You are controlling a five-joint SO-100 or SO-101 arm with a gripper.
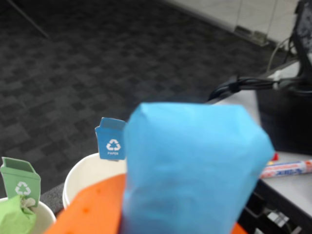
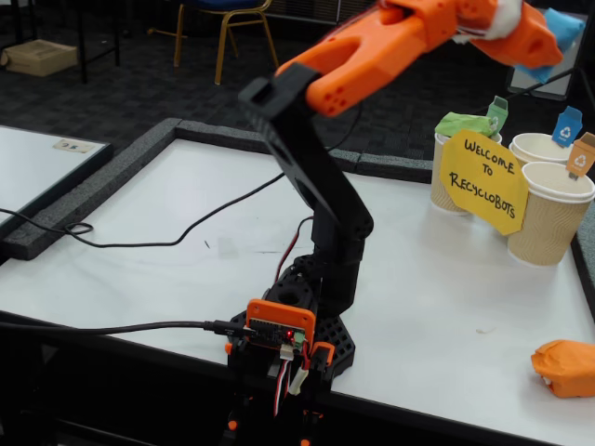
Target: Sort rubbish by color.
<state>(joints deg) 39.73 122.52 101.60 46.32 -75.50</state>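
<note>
The orange arm is reaching high over the white worktop (image 2: 186, 232) toward its far right corner in the fixed view. At its end the hand (image 2: 548, 37) is grasping the crumpled blue paper lump (image 1: 195, 165), which is filling most of the wrist view, with an orange finger (image 1: 92, 209) showing at its lower left. In the fixed view only a small blue part of this lump (image 2: 562, 28) is showing at the top right edge, above the cups.

Three beige ribbed paper cups are standing close together at that corner. The cup with the blue recycling tag (image 1: 92, 175) is lying just under and beside the held lump in the wrist view; its inside is looking white and I cannot tell if something is in it. The cup with the green tag (image 2: 497, 116) is holding the crumpled green paper lump (image 2: 465, 124), which is sticking out over its rim. The cup with the orange tag (image 2: 550, 218) is standing nearest to the camera in the fixed view. The yellow eight-sided "Welcome to Recyclobots" sign (image 2: 483, 181) is leaning in front of the cups.

The crumpled orange paper lump (image 2: 565, 367) is lying on the worktop near the right front edge, well apart from the cups.
</note>
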